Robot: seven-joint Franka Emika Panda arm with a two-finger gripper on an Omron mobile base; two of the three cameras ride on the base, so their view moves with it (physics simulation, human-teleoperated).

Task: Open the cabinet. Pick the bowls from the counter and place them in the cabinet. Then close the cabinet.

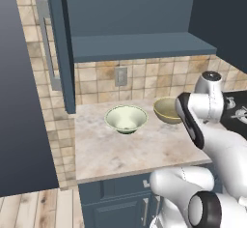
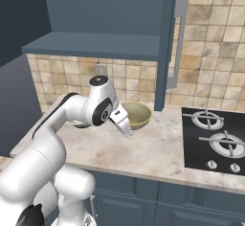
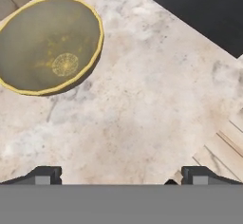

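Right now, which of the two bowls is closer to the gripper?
The mustard yellow-brown bowl, next to the black stovetop; the pale cream-green bowl sits farther left on the counter.

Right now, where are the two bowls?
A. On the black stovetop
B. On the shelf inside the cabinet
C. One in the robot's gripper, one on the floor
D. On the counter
D: the pale green bowl and the yellow bowl both sit on the counter, below the open cabinet.

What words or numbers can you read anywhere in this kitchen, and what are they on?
None: no words, numbers or brand names can be read.
The mustard yellow-brown round bowl has a faint round web-like pattern inside, not letters.
The black stovetop has small knobs, with no readable marks.
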